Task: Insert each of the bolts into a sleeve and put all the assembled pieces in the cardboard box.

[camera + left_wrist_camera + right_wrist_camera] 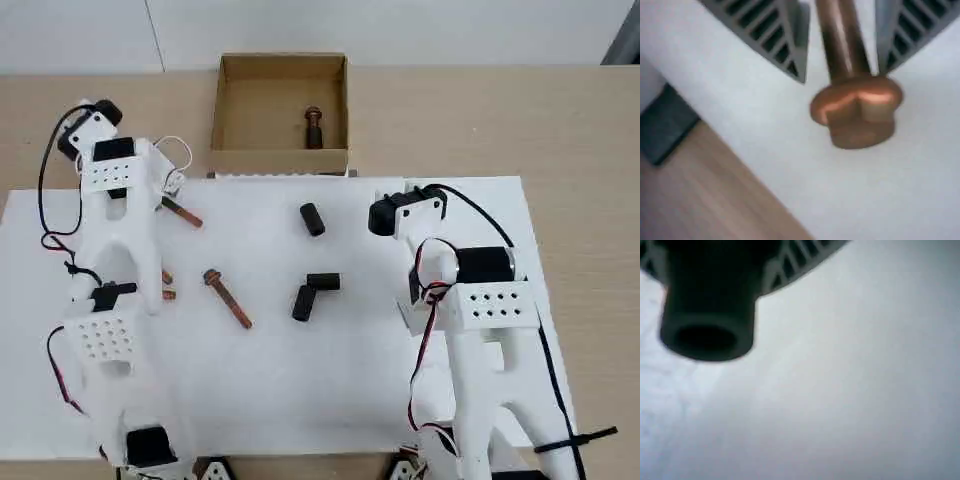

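Left gripper (837, 70): we see its two ribbed fingers (775, 35) standing apart, one on each side of a bolt's shank; they hold the bolt up in the air, head down
Bolt (855, 112): copper, with its flanged head pointing away from the fingers; it is over the white sheet (300, 380), close to the sheet's edge where the wooden table (450, 110) begins
Bolt ends (167, 286): two short copper ends show just beside the left arm; the rest of each is hidden under the arm
Loose bolt (227, 298): it lies flat and diagonal on the sheet, head toward the left arm; it sits between that arm and the sleeves
Cardboard box (232, 110): open at the top; it stands on the bare table just beyond the sheet's far edge
Assembled piece (314, 127): a bolt set in a sleeve (copper head, dark body); it is inside the box, near the box's right wall
Single sleeve (312, 219): black; it lies alone on the sheet, near the box
Sleeve pair (323, 282): two black sleeves touching end to side in an L; they lie near the sheet's middle
Right gripper (715, 260): clamped on a black sleeve (707, 330); the open bore faces the wrist camera; the sleeve hangs over the white sheet, and we cannot tell whether it touches the sheet
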Action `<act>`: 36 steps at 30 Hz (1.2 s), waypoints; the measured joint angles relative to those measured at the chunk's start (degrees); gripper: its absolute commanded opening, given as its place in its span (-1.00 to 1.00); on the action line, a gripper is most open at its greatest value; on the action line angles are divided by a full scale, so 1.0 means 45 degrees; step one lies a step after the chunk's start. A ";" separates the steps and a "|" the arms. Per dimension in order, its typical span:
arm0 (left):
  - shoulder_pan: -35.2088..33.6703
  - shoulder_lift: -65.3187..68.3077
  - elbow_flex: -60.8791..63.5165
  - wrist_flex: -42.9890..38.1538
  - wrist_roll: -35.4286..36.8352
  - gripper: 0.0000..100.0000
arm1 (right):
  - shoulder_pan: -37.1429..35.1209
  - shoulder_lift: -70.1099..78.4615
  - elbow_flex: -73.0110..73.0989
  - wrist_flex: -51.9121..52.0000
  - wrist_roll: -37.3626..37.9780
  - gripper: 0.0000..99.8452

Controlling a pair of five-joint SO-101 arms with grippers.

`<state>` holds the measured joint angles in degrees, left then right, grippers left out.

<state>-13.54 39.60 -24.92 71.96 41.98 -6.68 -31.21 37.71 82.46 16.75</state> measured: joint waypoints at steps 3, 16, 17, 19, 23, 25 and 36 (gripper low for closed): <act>0.0000 0.0313 -0.0137 0.0137 0.0000 -0.82 | 0.0000 0.0000 0.0000 0.0000 0.0000 -0.99; -0.0020 0.0547 -0.0586 0.0352 0.0000 -0.99 | 0.0000 0.0000 -0.0020 0.0371 0.0000 -0.99; 0.0000 0.0567 -0.0821 0.0625 0.0000 -0.99 | 0.0000 0.0000 -0.0117 0.0547 0.0000 -0.99; 0.0039 0.0625 -0.1504 0.1621 -0.0039 -0.99 | 0.0000 0.0000 -0.0488 0.0860 0.0000 -0.99; 0.0547 0.0742 -0.3731 0.3810 -0.0020 -0.99 | 0.0000 -0.0410 -0.1368 0.1524 0.0000 -0.99; 0.0899 0.0742 -0.5177 0.4806 -0.0020 -0.99 | 0.0000 -0.0899 -0.1739 0.1797 0.0000 -0.99; 0.1915 0.0684 -0.9924 0.6017 -0.0527 -0.99 | 0.0000 -0.4298 -0.1973 0.2755 0.0000 -0.99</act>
<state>-4.92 42.68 -69.58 99.03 39.60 -6.68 -50.55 28.84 94.86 16.75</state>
